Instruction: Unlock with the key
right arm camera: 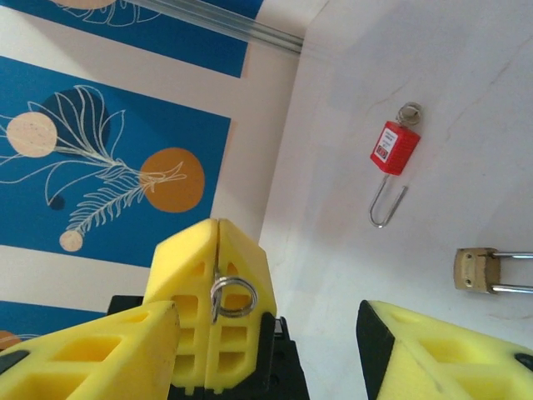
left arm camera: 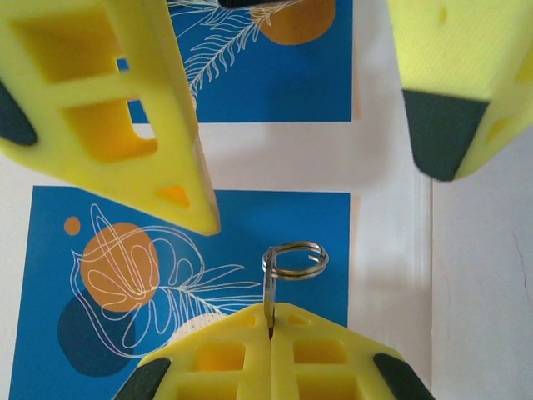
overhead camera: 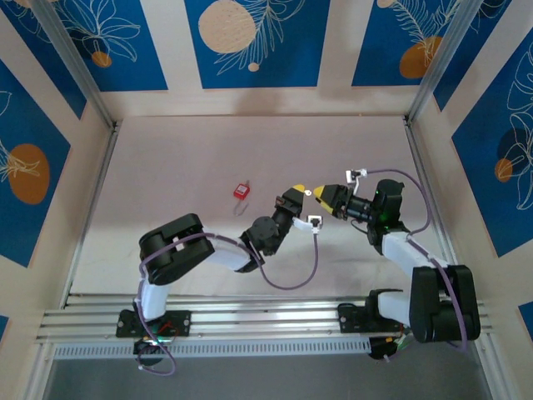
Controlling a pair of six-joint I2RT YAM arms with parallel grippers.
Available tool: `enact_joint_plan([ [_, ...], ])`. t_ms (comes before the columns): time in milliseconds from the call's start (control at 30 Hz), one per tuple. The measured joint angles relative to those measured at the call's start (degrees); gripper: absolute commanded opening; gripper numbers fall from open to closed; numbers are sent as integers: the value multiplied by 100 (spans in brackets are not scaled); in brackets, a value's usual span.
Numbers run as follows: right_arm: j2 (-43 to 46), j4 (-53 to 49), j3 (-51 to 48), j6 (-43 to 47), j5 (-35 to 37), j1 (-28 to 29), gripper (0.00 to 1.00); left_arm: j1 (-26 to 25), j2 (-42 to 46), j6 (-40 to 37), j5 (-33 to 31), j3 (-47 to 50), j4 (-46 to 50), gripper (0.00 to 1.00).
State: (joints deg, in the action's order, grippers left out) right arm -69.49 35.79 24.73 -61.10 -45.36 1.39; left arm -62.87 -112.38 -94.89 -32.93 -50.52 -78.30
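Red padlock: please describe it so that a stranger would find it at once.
On the pale tabletop, near its middle, lies a small red plastic padlock with a thin silver shackle and a white label. Its neighbour, a tan metal padlock, is not red.

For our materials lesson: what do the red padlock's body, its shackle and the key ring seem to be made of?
Red padlock body: probably plastic, an even matte red with a white label.
Shackle: bare metal by its look, a thin silvery loop that glints.
Key ring: likely steel wire, shiny grey coiled turns.
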Motion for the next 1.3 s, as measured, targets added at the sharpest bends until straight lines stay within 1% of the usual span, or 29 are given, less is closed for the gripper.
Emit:
enact_joint_plan([
  [167,-442,634,4,-402,-162,90,61,-4,0,7,0,0,-13,0],
  [300,-566,1029,31,-636,-271,227,60,-7,0,44,-4,0,-13,0],
  [500,-518,1285,79,-780,-313,376,50,-17,0,118,-20,0,-13,0],
  [733,-293,1163,85,-793,-284,387,35,-33,0,155,-61,0,-13,0],
  [1000,85,632,81,-627,-127,378,29,-44,0,157,-83,0,-149,0],
  [1133,122,420,81,-542,0,372,24,-44,0,155,-94,0,-136,0],
  [1300,120,352,81,-529,144,363,21,-59,0,153,-151,0,-131,0],
])
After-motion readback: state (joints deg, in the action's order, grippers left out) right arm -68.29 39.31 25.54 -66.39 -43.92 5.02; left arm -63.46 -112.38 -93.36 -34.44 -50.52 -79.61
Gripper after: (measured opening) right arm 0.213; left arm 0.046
